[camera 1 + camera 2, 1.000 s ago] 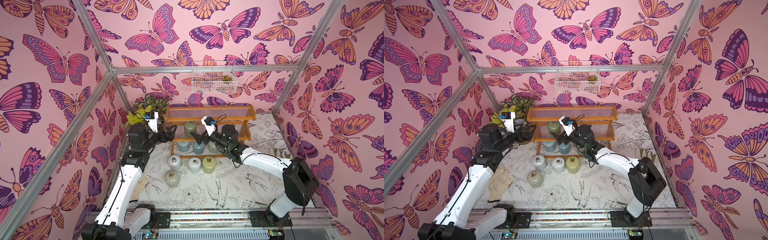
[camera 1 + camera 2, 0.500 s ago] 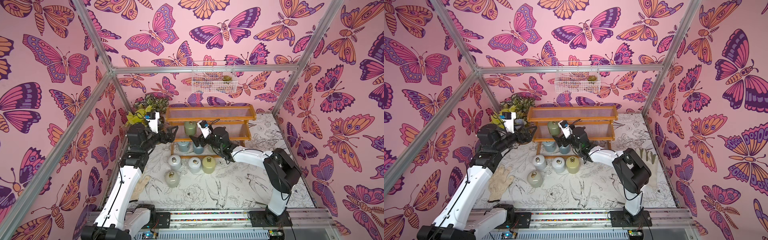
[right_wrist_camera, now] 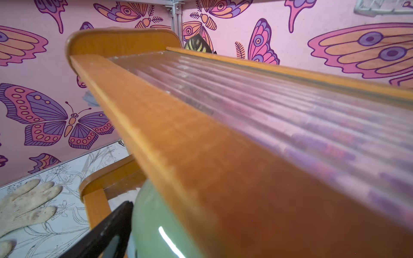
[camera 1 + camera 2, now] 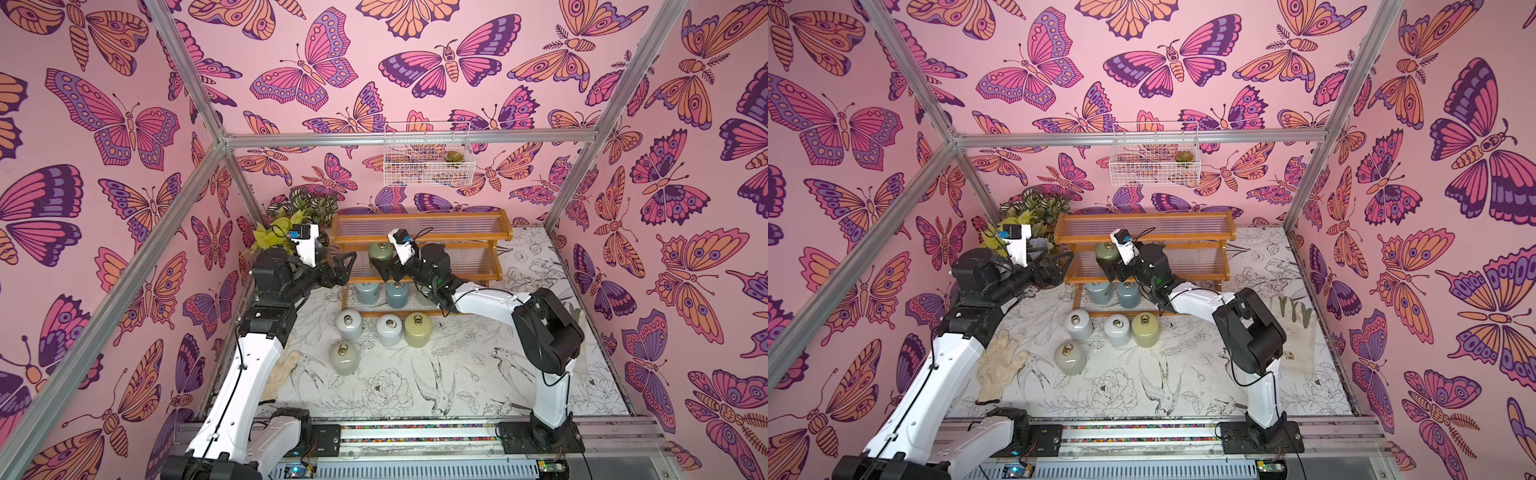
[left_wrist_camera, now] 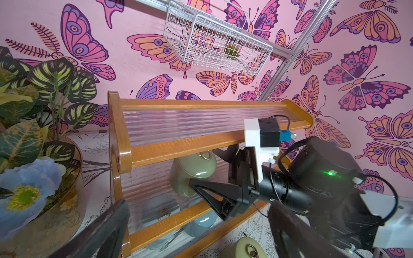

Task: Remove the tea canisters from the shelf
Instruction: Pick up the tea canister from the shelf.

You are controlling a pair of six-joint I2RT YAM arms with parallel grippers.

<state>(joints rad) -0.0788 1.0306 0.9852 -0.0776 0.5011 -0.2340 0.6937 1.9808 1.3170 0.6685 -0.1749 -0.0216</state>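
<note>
Right hand (image 5: 202, 166) has eased in along the middle tier over the last second, its arm folding closer. It now straddles the sage-green jar (image 4: 379, 251), fingers spread wide on either side of the jar's belly and holding nothing yet. Whether a pad already touches the glaze I cannot tell.

That jar stands near the left end of the middle tier of the shelf (image 4: 419, 241), so the approach looks finished and closing is the step due. Two blue-grey jars (image 4: 366, 293) wait below it at the left end of the bottom tier. Four jars (image 4: 389, 330) already sit on the surface (image 4: 478, 374) just before the shelf's front.

Left hand (image 4: 345, 266) has not moved. It hangs off the shelf's left end, fingers apart and empty.

The jars are squat, round and glossy, with domed lids and brass rings, so they are probably slippery. The shelf tiers are clear ribbed slats in an orange-brown wooden frame.
</note>
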